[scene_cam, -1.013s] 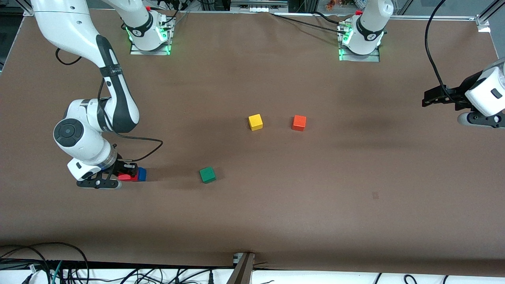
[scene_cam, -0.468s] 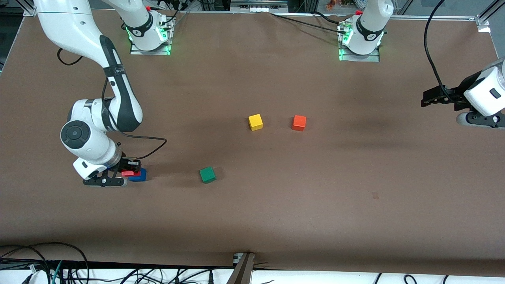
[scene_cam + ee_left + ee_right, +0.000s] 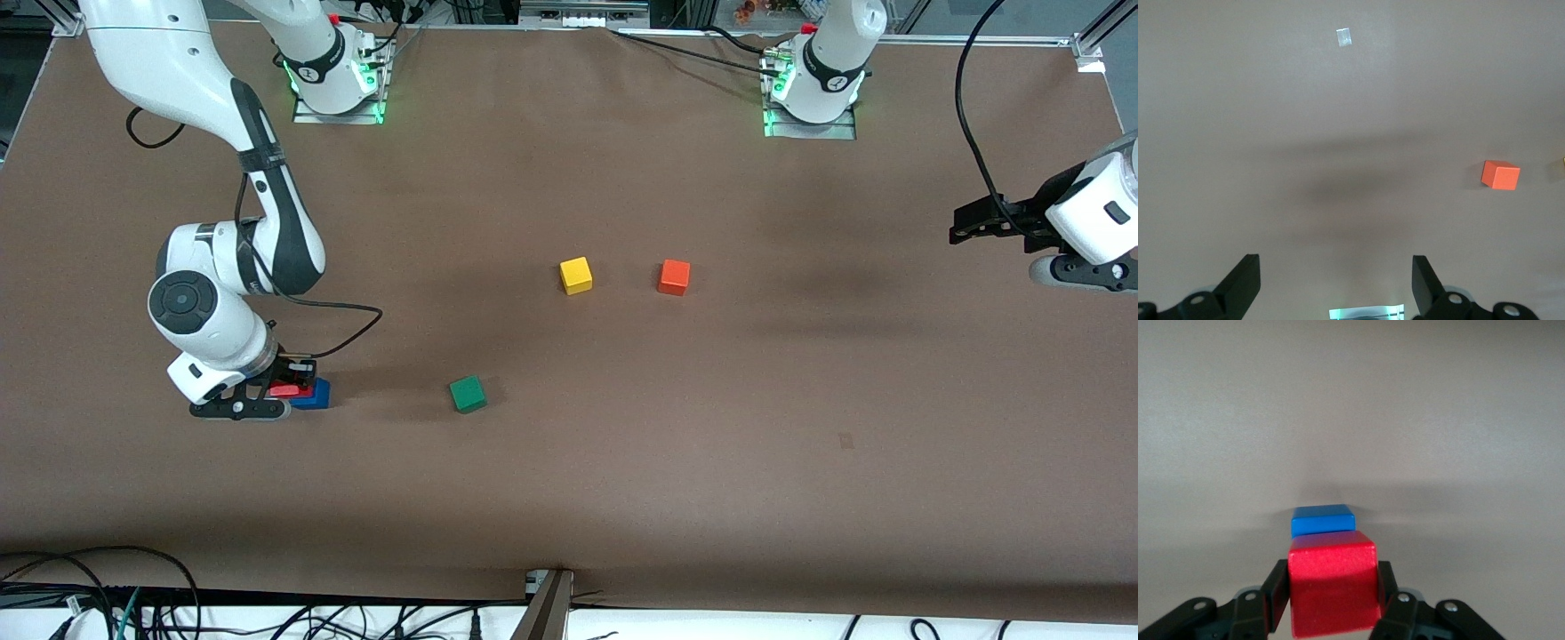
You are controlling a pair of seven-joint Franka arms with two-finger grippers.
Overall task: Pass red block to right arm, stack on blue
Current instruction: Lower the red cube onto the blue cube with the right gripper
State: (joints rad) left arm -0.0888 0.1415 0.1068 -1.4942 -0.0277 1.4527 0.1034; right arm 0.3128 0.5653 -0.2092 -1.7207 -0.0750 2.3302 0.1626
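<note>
In the front view, at lower left, we see the right gripper (image 3: 286, 388) pinching the red block (image 3: 286, 389) partly over the blue cube (image 3: 313, 394), which sits on the table (image 3: 622, 462). A green cube (image 3: 468, 393) lies lower centre, and a yellow cube (image 3: 576, 275) and an orange cube (image 3: 674, 276) near mid-frame. The left gripper (image 3: 965, 222) waits at the right edge.

In the left wrist view, its fingers (image 3: 1243, 283) are spread over bare table.

In the right wrist view, the red block (image 3: 1332, 590) is clamped at bottom centre, the blue cube (image 3: 1323, 519) just above it.

The red block (image 3: 1333, 583) has a smooth, slightly glossy painted face. The blue cube (image 3: 1323, 519) looks smooth and more matt. The table (image 3: 711, 427) is covered by matt brown material.
</note>
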